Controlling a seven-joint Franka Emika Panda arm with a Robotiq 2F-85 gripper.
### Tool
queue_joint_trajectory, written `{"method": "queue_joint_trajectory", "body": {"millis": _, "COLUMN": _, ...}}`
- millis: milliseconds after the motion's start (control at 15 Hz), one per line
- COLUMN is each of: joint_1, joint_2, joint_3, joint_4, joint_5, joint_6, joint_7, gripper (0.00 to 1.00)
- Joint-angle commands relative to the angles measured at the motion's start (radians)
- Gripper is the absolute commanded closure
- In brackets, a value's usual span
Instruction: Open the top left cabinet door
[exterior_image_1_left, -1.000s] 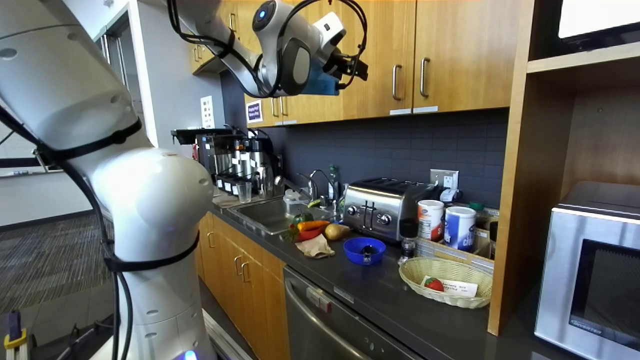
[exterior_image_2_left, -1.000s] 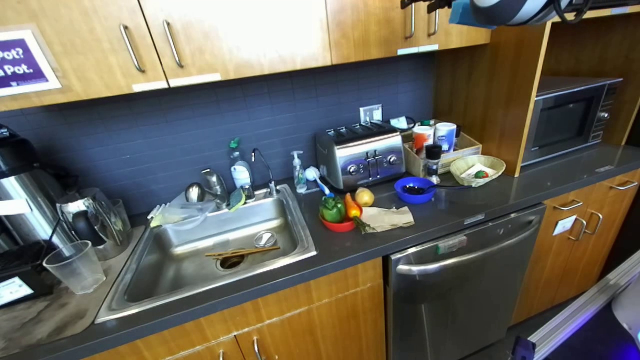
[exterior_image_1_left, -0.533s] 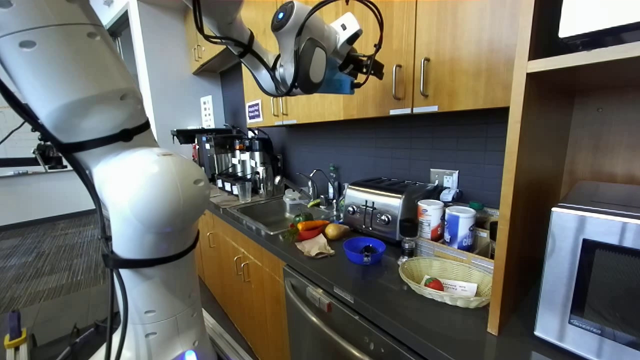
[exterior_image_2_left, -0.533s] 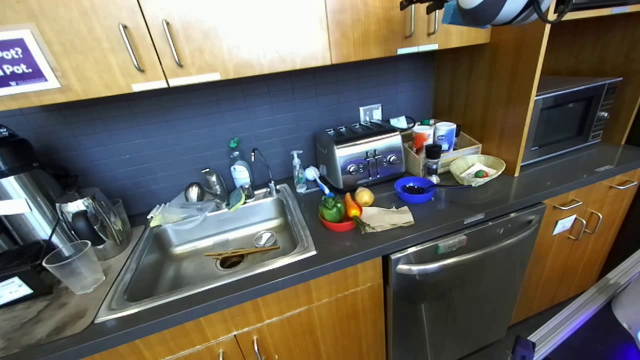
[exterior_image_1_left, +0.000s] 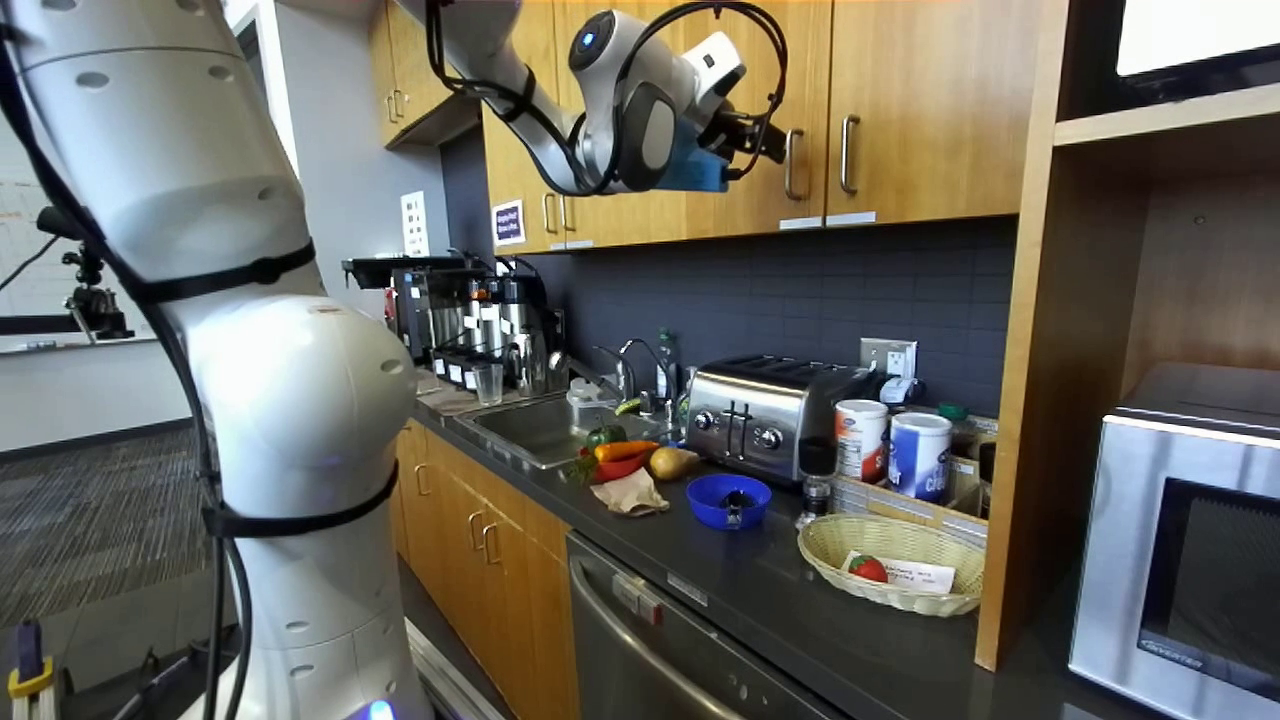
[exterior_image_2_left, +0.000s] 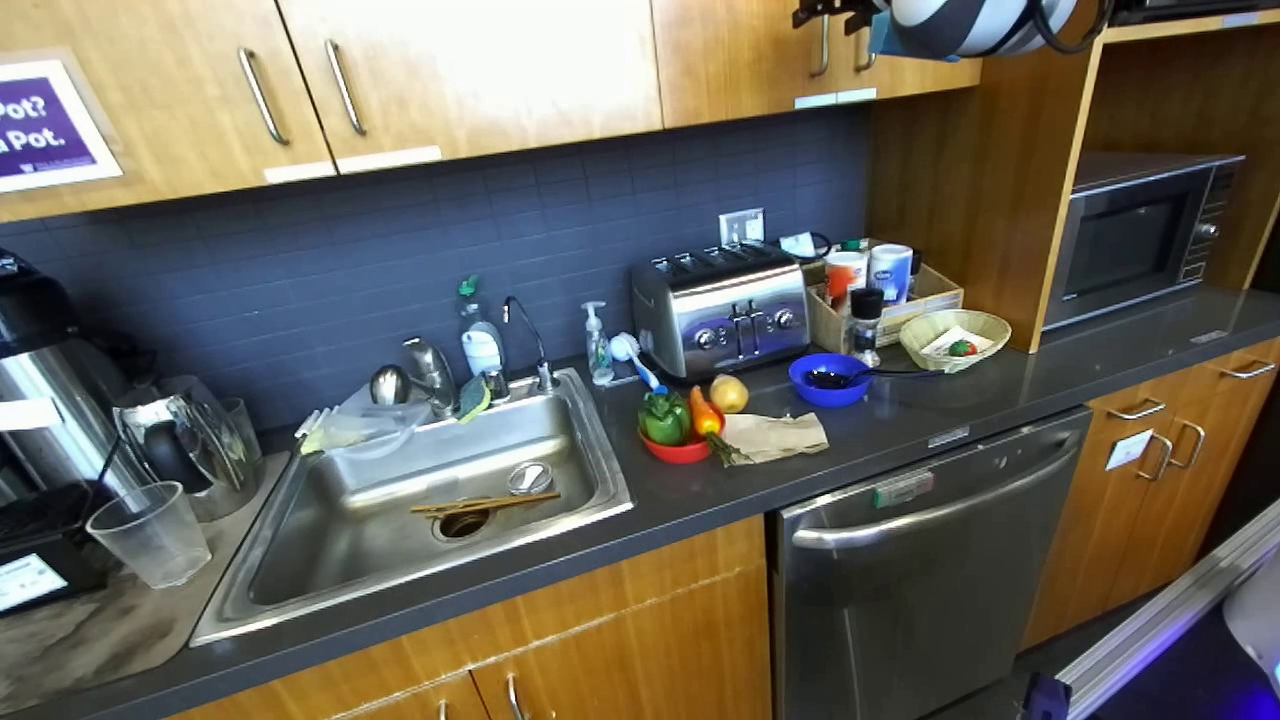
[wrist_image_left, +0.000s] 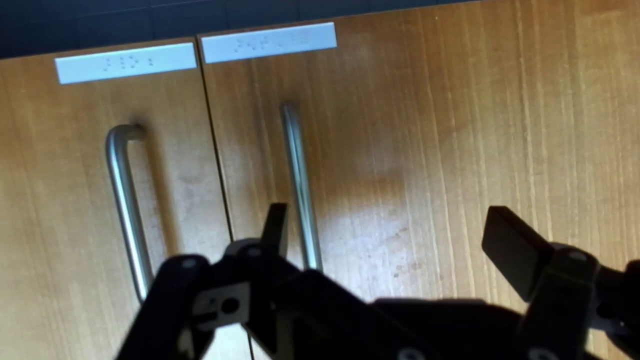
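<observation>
The top left cabinet door (exterior_image_1_left: 808, 70) is a honey-brown wooden panel, shut flush with its neighbour; it also shows in an exterior view (exterior_image_2_left: 730, 60) and in the wrist view (wrist_image_left: 450, 125). Its silver bar handle (exterior_image_1_left: 790, 180) shows in both exterior views (exterior_image_2_left: 823, 50). The wrist picture stands upside down. There the handle (wrist_image_left: 300, 185) runs between the open fingers of my gripper (wrist_image_left: 392, 225), close beside the left-hand finger. Its lower part in that picture is hidden behind the gripper. I cannot tell whether the fingertips reach the bar's depth. The gripper is empty.
The matching door (exterior_image_1_left: 930, 110) with its own handle (wrist_image_left: 127, 205) is right beside. Below are a toaster (exterior_image_1_left: 770, 410), a blue bowl (exterior_image_1_left: 728, 500), a wicker basket (exterior_image_1_left: 890, 560) and canisters (exterior_image_1_left: 918, 455) on the counter. A wooden side panel (exterior_image_1_left: 1050, 300) stands farther right.
My arm and gripper have moved across the cabinet front to the handle, rightward in an exterior view and slightly leftward and down in an exterior view. The doors have not moved.
</observation>
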Motion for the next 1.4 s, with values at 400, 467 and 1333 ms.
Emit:
{"method": "queue_joint_trajectory", "body": {"millis": 400, "joint_1": -0.026, "joint_2": 0.078, "joint_3": 0.012, "joint_4": 0.087, "joint_5": 0.008, "joint_6": 0.004, "joint_7": 0.005, "gripper": 0.0}}
{"method": "queue_joint_trajectory", "body": {"millis": 467, "joint_1": -0.025, "joint_2": 0.084, "joint_3": 0.01, "joint_4": 0.094, "joint_5": 0.006, "joint_6": 0.004, "joint_7": 0.007, "gripper": 0.0}}
{"method": "queue_joint_trajectory", "body": {"millis": 1333, "joint_1": 0.002, "joint_2": 0.134, "joint_3": -0.041, "joint_4": 0.15, "joint_5": 0.0, "joint_6": 0.001, "joint_7": 0.014, "gripper": 0.0}}
